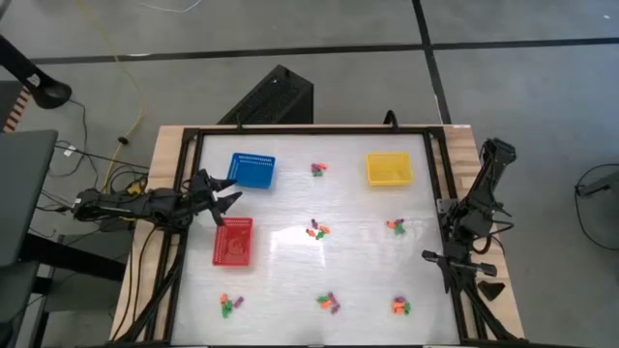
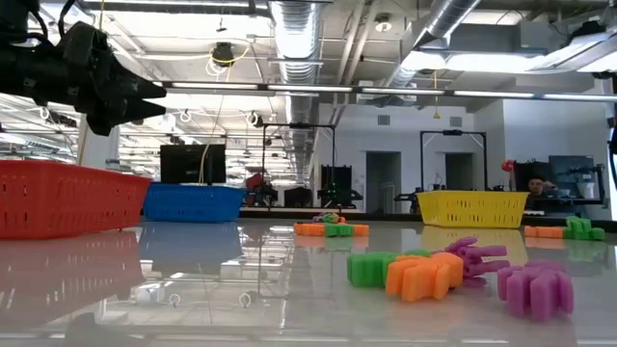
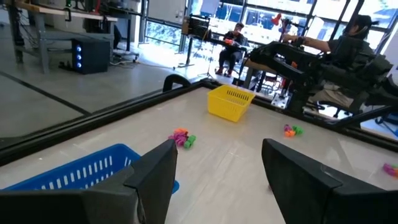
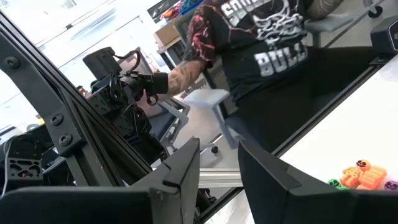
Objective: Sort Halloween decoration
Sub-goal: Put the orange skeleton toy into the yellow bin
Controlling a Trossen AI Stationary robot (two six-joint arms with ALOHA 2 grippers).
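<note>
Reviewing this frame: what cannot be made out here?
- Red basket contents: high view too small to show; low view shows only its wall.
- Trinket shapes: clusters are mere specks in the high view.
- Right tool: the high view does not show its fingers clearly; nothing shows between them in its wrist view.
- Blue basket: cut off behind the left tool in its wrist view.

High view: overhead, straight down, whole table (image 1: 309, 261) plus floor around.
Low view: table-top height, level across, room behind; nearest trinkets (image 2: 424, 273) close.
Left wrist view: low above table, facing yellow basket (image 3: 231, 102), shared with high and low views.
Right wrist view: faces off table edge toward person (image 4: 261, 43).
</note>
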